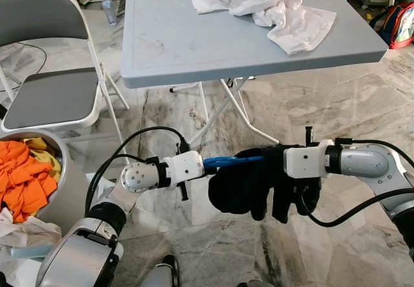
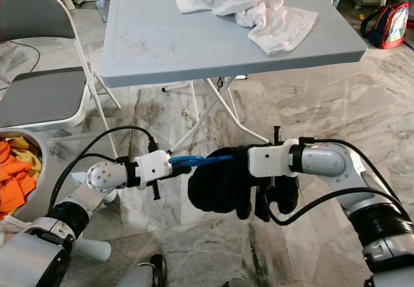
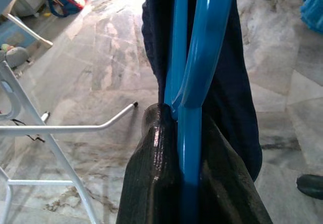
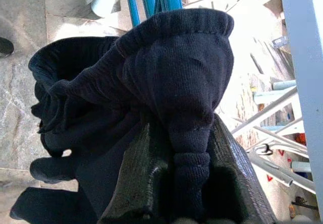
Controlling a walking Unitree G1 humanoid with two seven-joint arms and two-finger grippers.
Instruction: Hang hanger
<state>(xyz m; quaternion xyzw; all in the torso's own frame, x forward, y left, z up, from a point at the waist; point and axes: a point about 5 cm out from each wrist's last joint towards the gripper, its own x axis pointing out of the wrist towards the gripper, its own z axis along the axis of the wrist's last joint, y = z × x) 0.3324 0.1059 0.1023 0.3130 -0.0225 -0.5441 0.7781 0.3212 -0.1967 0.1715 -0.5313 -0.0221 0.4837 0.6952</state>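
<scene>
Gripping hanger (image 3: 191, 57): left pincer (image 3: 189, 183) (clamped).

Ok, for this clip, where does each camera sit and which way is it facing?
Head views: look forward and down; both arms, table, chair.
Left wrist view: along the left gripper, shut on the blue hanger.
Right wrist view: along the right gripper, shut on the dark garment.
All views share the hanger and garment.

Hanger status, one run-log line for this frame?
left tool: shut on blue hanger | right tool: shut on dark garment | garment partly over hanger, above floor | table: white cloth
</scene>
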